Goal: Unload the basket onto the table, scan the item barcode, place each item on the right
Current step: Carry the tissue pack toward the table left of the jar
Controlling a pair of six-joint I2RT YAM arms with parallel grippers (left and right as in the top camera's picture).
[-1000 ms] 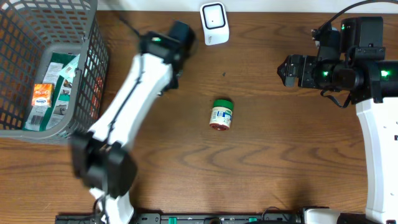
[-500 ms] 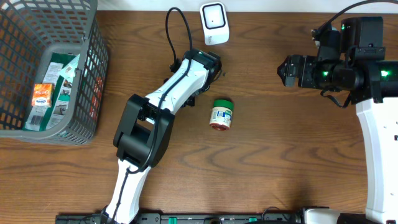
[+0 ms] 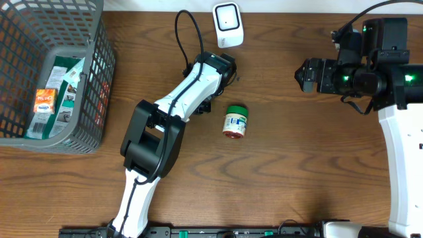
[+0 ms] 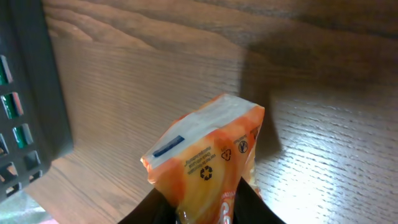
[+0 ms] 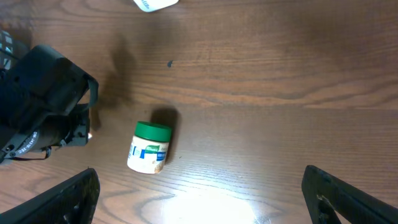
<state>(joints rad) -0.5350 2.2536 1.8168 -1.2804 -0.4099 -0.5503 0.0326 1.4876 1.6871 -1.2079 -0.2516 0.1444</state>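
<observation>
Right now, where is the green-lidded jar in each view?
Overhead: the jar lies near the centre, below the scanner.
Left wrist: not in it; a packet fills the middle.
Right wrist: jar left of centre, lower half.
Shared landmark: the white scanner, top of the overhead view and cut by the right wrist view's top edge.

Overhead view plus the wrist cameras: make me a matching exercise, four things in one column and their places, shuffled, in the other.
Things:
1. jar
2. scanner
3. basket
4. orange packet

Places:
A. between the fingers of the left gripper
B. middle of the far edge of the table
C. left end of the table
D. lying on its side, mid-table

Pairs: 1-D, 2-B, 3-C, 4-A
</observation>
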